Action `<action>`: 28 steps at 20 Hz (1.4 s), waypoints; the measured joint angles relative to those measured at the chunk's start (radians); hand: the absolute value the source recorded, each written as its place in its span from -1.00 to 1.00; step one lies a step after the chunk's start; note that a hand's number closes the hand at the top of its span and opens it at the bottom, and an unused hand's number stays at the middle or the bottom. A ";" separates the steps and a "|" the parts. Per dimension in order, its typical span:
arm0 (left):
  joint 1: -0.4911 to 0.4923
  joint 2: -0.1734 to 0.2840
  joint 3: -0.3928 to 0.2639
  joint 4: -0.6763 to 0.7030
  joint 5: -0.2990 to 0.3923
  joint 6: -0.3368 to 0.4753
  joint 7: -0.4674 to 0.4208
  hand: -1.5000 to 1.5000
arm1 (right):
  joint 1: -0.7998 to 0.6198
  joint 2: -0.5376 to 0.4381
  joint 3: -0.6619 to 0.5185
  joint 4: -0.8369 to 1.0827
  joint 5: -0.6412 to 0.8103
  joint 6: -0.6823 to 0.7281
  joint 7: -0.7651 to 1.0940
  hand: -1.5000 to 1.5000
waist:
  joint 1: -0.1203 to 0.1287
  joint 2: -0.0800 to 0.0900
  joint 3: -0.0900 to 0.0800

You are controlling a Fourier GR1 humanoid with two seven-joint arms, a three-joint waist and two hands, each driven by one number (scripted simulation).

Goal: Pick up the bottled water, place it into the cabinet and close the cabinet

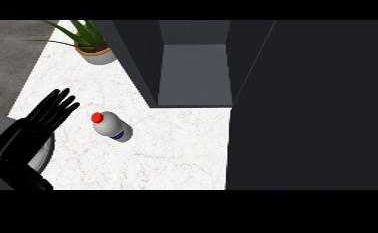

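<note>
Holding nothing, my left hand [40, 119] rests with straight fingers beside the bottle [112, 125] on the counter [177, 152]; the cabinet [193, 72] stands open.

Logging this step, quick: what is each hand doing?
Left hand: open, fingers straight, holding nothing, apart from the bottled water.
Right hand: not in view.

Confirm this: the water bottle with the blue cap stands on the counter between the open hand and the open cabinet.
Wrong in one respect: the bottle's cap is red, as the head view shows. It does stand on the counter between the open left hand and the open cabinet.
</note>
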State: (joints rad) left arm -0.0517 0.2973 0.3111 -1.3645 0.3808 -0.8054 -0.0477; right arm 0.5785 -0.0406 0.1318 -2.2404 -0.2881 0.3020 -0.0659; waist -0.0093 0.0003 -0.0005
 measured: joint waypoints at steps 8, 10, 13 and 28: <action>-0.128 0.014 -0.011 0.290 -0.172 -0.007 -0.161 -1.00 | 0.039 0.001 0.014 0.006 0.017 0.031 -0.044 -1.00 | -0.005 0.001 0.000; -0.155 -0.001 -0.024 0.354 -0.217 0.020 -0.198 -1.00 | 0.038 0.003 0.012 0.009 0.019 0.028 -0.046 -1.00 | -0.005 0.001 0.000; -0.221 0.000 -0.025 0.487 -0.264 0.050 -0.247 -1.00 | 0.054 0.005 0.029 0.020 0.029 0.044 -0.066 -1.00 | -0.009 0.002 -0.001; -0.402 0.021 -0.065 0.953 -0.402 0.127 -0.472 -1.00 | 0.051 0.004 0.029 0.027 0.027 0.048 -0.079 -1.00 | -0.019 0.007 -0.002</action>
State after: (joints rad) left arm -0.4533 0.3179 0.2465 -0.4117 -0.0213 -0.6781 -0.5194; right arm 0.6299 -0.0365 0.1605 -2.2134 -0.2615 0.3496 -0.1444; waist -0.0280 0.0076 -0.0027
